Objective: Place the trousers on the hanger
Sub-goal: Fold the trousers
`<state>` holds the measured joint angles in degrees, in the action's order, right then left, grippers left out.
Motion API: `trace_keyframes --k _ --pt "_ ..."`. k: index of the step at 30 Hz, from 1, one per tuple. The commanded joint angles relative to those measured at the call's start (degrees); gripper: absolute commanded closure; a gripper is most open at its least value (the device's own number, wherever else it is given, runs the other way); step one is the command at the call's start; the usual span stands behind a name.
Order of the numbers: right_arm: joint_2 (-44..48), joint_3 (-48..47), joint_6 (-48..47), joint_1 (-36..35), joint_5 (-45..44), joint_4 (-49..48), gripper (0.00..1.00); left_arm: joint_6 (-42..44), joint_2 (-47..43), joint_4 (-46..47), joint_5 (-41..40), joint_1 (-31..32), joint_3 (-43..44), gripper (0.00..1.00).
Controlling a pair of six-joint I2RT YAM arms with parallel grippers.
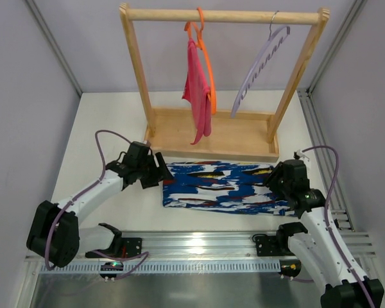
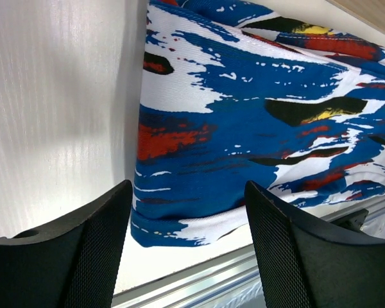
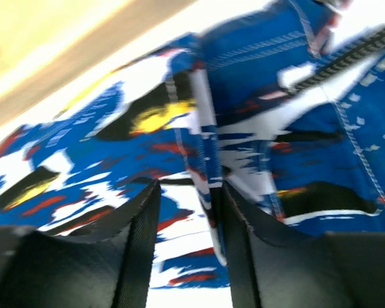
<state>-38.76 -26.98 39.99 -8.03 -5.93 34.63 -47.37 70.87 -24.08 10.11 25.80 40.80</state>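
Top external | left gripper [image 2: 187, 186] open, empty, beside trousers [image 1: 221, 186] | right gripper [image 3: 189, 186] part-open over trousers

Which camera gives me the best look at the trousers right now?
Top external: it shows the whole trousers, lying flat on the table in front of the wooden rack. The left wrist view shows only part of them; the right wrist view is a blurred close-up of seams.

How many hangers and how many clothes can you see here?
Hangers: 2, the orange hanger and the lilac hanger
Clothes: 2, the pink cloth and the trousers
Total: 4
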Motion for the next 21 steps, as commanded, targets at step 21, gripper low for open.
trace_keyframes --k 21 --pt "-9.49 -21.19 -1.58 -26.32 -1.13 -5.6 0.51 4.04 2.78 5.0 10.11 -0.05 2.18 0.31"
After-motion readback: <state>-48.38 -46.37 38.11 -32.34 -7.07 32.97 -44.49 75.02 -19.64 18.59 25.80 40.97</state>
